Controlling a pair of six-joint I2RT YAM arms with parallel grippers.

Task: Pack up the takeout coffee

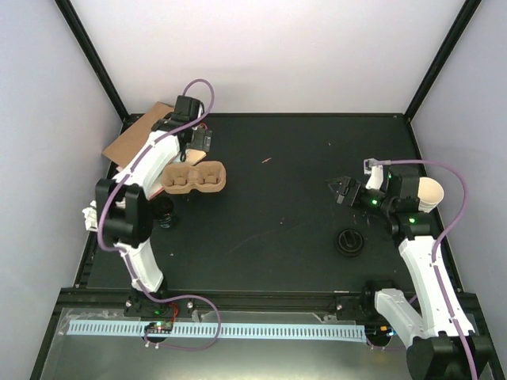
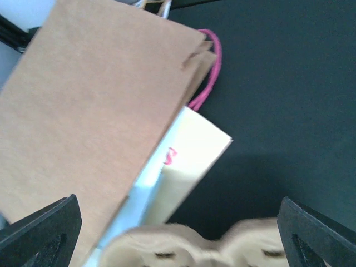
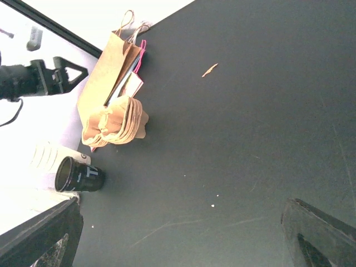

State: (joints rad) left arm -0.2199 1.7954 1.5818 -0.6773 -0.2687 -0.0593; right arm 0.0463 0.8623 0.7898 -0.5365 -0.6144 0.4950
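A black paper cup (image 1: 165, 212) without a lid stands at the left beside my left arm; it also shows in the right wrist view (image 3: 78, 175). A second cup (image 1: 428, 194), its cream inside showing, is at the right edge behind my right wrist. A black lid (image 1: 349, 240) lies on the table near it. A brown pulp cup carrier (image 1: 195, 177) sits at the far left. My left gripper (image 1: 200, 146) is open just above it; the carrier (image 2: 189, 247) lies blurred between its jaws. My right gripper (image 1: 343, 190) is open and empty (image 3: 181, 233).
A brown paper bag (image 1: 136, 133) lies flat at the far left corner, also in the left wrist view (image 2: 89, 111). A pale-blue bag (image 2: 142, 183), a cream card (image 2: 192, 156) and a pink handle (image 2: 214, 67) stick out from under it. A small pink scrap (image 1: 267, 160) lies mid-table.
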